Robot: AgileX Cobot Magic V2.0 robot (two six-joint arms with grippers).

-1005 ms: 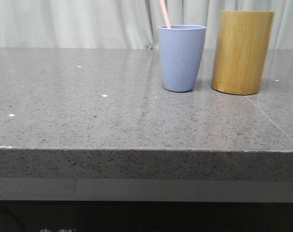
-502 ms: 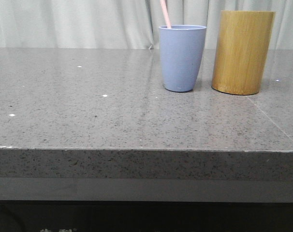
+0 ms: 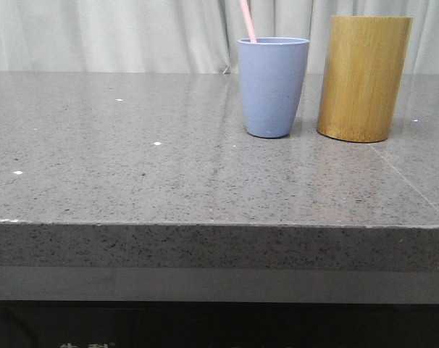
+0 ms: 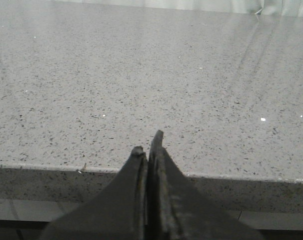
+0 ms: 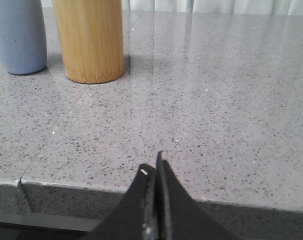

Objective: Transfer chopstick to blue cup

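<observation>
Chopstick [image 3: 247,22] stands inside the blue cup [image 3: 272,87], leaning toward 11 o'clock over the rim, upper end cut off by the frame edge; judged from that, the transfer looks done and what is left is parking the arms. Left gripper [image 4: 149,150] sits back at the near table edge, fingers pressed together, nothing between them. Right gripper [image 5: 155,171] likewise at the near edge, fingers closed flat on each other, empty. To finish well: hold both arms low and clear of the cups, no sweep across the far right corner, since a light tumbler with a tall stick in it would probably tip at a slight nudge. Cup: matte periwinkle plastic, handleless, tapering to a rounded base. Bamboo cylinder [image 3: 363,78] at its 3 o'clock, just beside but apart, taller, straight-walled, yellow-brown with fine vertical grain. Chopstick: thin, straight, pale pink, far narrower than either vessel. Table [image 3: 132,167]: grey speckled stone, polished enough to show faint reflections, squared front edge, a seam running near the cylinder. Pale pleated curtain [image 3: 96,36] behind.
</observation>
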